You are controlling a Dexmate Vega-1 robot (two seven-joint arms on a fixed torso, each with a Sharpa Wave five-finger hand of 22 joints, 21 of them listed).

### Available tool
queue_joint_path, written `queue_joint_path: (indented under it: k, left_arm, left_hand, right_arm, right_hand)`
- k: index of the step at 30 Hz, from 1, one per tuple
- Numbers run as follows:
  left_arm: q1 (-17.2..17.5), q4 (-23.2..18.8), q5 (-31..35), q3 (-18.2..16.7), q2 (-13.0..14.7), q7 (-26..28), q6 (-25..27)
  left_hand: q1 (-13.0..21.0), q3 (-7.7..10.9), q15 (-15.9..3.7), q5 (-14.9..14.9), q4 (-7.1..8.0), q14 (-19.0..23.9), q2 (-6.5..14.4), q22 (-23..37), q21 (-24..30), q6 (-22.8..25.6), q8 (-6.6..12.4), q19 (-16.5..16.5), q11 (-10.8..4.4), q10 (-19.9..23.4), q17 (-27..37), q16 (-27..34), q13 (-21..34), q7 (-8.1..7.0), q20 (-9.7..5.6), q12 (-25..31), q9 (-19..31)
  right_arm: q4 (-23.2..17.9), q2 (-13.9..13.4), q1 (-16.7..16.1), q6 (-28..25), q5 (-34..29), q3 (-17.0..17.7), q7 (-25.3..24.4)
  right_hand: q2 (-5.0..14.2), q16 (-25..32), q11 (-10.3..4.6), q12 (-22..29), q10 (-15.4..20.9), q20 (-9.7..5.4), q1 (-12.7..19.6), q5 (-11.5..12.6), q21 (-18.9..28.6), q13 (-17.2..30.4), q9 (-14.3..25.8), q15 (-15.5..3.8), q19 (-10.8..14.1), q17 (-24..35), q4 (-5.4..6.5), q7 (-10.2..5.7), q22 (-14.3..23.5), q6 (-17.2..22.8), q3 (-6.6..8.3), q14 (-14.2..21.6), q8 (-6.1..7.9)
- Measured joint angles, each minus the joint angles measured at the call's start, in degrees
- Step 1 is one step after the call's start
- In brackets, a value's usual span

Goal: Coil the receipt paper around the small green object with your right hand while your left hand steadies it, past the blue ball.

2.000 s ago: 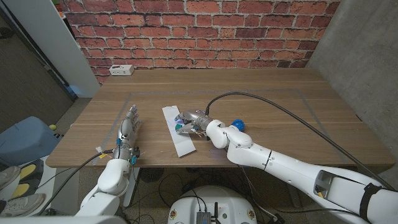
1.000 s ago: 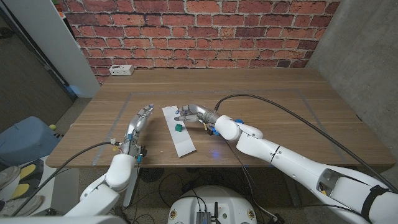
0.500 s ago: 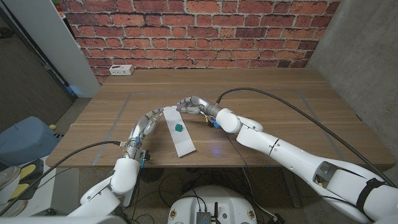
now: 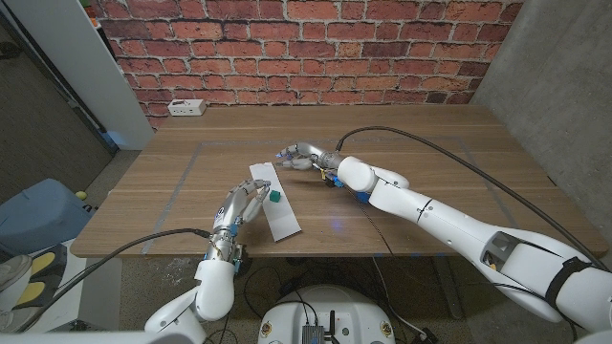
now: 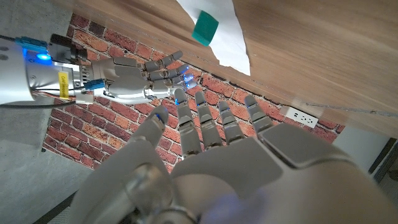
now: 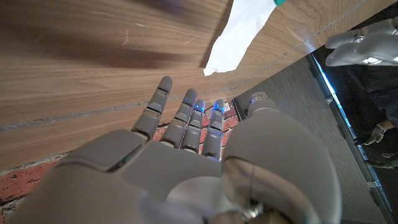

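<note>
A white strip of receipt paper (image 4: 279,215) lies slantwise on the wooden table (image 4: 430,143), with the small green object (image 4: 273,198) sitting on its middle. My left hand (image 4: 244,203) hovers just left of the strip, fingers stretched toward the green object and holding nothing. My right hand (image 4: 304,158) is open beside the strip's far end, fingers apart and off the paper. In the left wrist view the green object (image 5: 204,27) sits on the paper (image 5: 227,37), beyond my left hand (image 5: 217,162), with my right hand (image 5: 134,71) opposite. The right wrist view shows the paper's end (image 6: 239,34) beyond my right hand (image 6: 186,162).
A white power strip (image 4: 186,108) sits at the table's far left edge, below the brick wall. A thin taped outline (image 4: 191,162) marks a rectangle on the table. A blue bin (image 4: 38,215) stands on the floor left of the table.
My right hand let go of the green object on the paper and drew back to the strip's far end. My left hand swung from the table's left edge over to the strip.
</note>
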Motion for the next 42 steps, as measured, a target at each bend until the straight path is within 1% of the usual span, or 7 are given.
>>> queue_joint_path:
  k: [13,20,26,33,40,41,42]
  left_arm:
    - [2.11,-4.75,6.90,4.96,-1.52,2.48,10.99]
    - [2.92,-6.75,8.82,7.09,-1.63,2.54,15.18]
    - [3.39,-7.89,9.64,8.22,-1.35,2.34,18.13]
    - [3.22,-9.43,11.00,9.97,-0.29,0.89,21.98]
    - [2.36,-10.41,11.00,11.37,0.31,0.89,21.98]
    - [2.20,-10.53,12.43,11.59,0.38,-1.27,26.82]
    - [2.06,-10.66,12.48,11.79,0.45,-1.62,27.57]
  left_hand:
    - [0.69,-0.01,-0.48,0.00,-0.47,1.91,-0.37,0.00,0.00,6.48,0.00,0.00,-0.25,4.10,0.00,0.40,0.00,1.41,-0.01,0.22,0.00]
    - [0.68,-0.01,-0.70,0.00,-0.47,2.29,-0.37,-0.01,-0.44,10.02,0.00,-0.21,-0.69,7.91,0.01,0.40,0.00,3.05,-0.22,0.22,0.00]
    - [0.27,-0.47,-0.70,-0.39,0.04,2.29,-0.76,-0.01,-0.46,12.25,0.00,-0.42,-0.76,9.70,0.15,0.40,0.00,3.61,-0.44,0.22,0.00]
    - [-1.17,-0.32,-1.02,-0.39,0.81,1.93,-0.69,-0.01,-0.95,12.41,-0.69,-1.56,-0.60,9.54,0.14,0.21,0.00,3.60,-0.74,-0.54,0.00]
    - [-2.08,-0.56,-0.72,-0.60,1.05,0.19,-1.51,-0.01,-1.72,10.95,-2.23,-2.89,-0.65,7.04,0.14,-0.29,0.00,3.19,-0.83,-2.41,0.00]
    - [-2.44,-0.56,-0.91,-0.60,1.05,0.00,-1.36,-0.01,-1.78,10.73,-2.44,-2.88,-0.76,6.77,0.14,-0.29,0.00,3.11,-0.84,-2.67,0.00]
    - [-2.52,-0.63,-0.80,-0.60,1.34,-0.11,-1.45,-0.01,-1.79,10.27,-2.66,-2.88,-0.86,6.67,0.14,-0.29,0.00,2.98,-0.84,-2.79,0.00]
  right_arm:
    - [4.84,0.83,2.54,3.63,1.93,-0.13,3.50]
    - [7.14,1.92,3.99,4.66,2.68,-0.68,5.44]
    - [9.46,3.25,5.45,5.09,2.91,-1.48,6.90]
    - [13.22,5.32,7.57,6.16,3.05,-2.53,8.33]
    - [13.22,5.32,7.57,7.21,3.11,-2.53,8.97]
    - [17.89,7.71,9.94,7.43,3.15,-3.51,9.12]
    - [19.03,8.29,10.50,7.63,3.20,-3.71,9.32]
  right_hand:
    - [0.23,-0.44,0.01,-0.25,-1.43,0.00,-0.23,-0.38,-0.33,-0.26,0.00,0.11,-0.62,-0.27,-0.14,0.07,0.20,-1.96,-0.14,-1.58,-0.24]
    - [0.07,-0.88,0.39,-0.43,-2.48,0.11,-0.88,-0.83,-0.77,-0.26,0.00,0.36,-1.53,-0.26,-0.16,-0.13,0.20,-3.40,-0.17,-3.11,-0.24]
    - [0.14,-0.88,0.72,-0.43,-3.38,0.21,-1.23,-0.83,-0.98,-0.33,0.01,0.29,-2.25,-0.26,-0.36,-0.07,0.19,-4.23,-0.37,-3.80,-0.24]
    - [0.14,-0.88,0.52,-0.43,-3.57,0.21,-1.22,-0.83,-1.20,-0.53,0.00,0.29,-2.25,-0.26,-0.36,-0.10,0.19,-4.80,-0.37,-4.43,-0.24]
    - [-0.16,-1.63,0.60,-0.64,-5.36,0.39,-1.52,-1.21,-1.62,-0.52,0.00,0.57,-3.27,-0.26,-0.67,-0.11,0.09,-5.87,-0.59,-6.36,-0.24]
    - [-0.16,-1.72,0.63,-0.64,-5.76,0.52,-1.52,-1.21,-1.81,-0.52,0.01,0.84,-3.38,-0.40,-0.90,-0.10,0.05,-6.24,-0.57,-6.63,-0.24]
    - [-0.16,-1.72,0.65,-0.64,-6.14,0.52,-1.52,-1.21,-1.84,-0.52,0.01,1.03,-3.38,-0.51,-1.05,-0.12,0.03,-6.25,-0.59,-7.07,-0.24]
